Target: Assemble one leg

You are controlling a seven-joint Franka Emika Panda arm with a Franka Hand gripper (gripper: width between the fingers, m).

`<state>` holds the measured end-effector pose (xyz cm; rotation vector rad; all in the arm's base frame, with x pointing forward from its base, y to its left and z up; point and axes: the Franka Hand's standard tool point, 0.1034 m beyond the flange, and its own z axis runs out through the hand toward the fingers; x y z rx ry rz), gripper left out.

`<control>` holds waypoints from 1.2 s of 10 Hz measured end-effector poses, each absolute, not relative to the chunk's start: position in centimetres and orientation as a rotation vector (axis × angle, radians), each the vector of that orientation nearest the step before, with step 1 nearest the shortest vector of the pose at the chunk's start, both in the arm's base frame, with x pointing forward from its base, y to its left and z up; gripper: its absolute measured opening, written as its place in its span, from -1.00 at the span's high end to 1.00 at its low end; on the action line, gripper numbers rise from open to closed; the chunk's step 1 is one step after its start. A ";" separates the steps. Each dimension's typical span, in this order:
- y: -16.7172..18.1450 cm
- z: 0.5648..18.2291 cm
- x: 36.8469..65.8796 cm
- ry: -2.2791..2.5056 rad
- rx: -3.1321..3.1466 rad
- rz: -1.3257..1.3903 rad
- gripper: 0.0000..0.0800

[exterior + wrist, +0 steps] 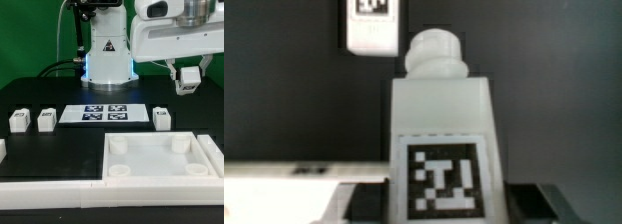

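Note:
My gripper (187, 85) hangs above the table at the exterior view's right, shut on a white leg (187, 76). In the wrist view this leg (443, 110) stands upright between the dark fingers (367, 200), its black-and-white tag facing the camera and its rounded peg end pointing away. The gripper (441, 202) clamps its tagged end. Three more legs lie on the table: two at the exterior view's left (18, 121) (45, 120) and one by the marker board's right end (163, 118). One of them also shows in the wrist view (372, 25).
The marker board (105, 113) lies in the middle of the table. A large flat white panel (160, 160) with round corner sockets lies at the front right. A white bar (50, 188) runs along the front edge. The robot base (106, 50) stands behind.

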<state>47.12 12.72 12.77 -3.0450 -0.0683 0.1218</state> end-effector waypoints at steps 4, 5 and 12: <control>9.6 19.3 56.3 -0.134 -3.027 -0.398 0.27; 9.7 20.1 57.7 -0.128 -2.994 -0.576 0.27; 10.1 17.4 57.9 -0.110 -2.867 -1.019 0.27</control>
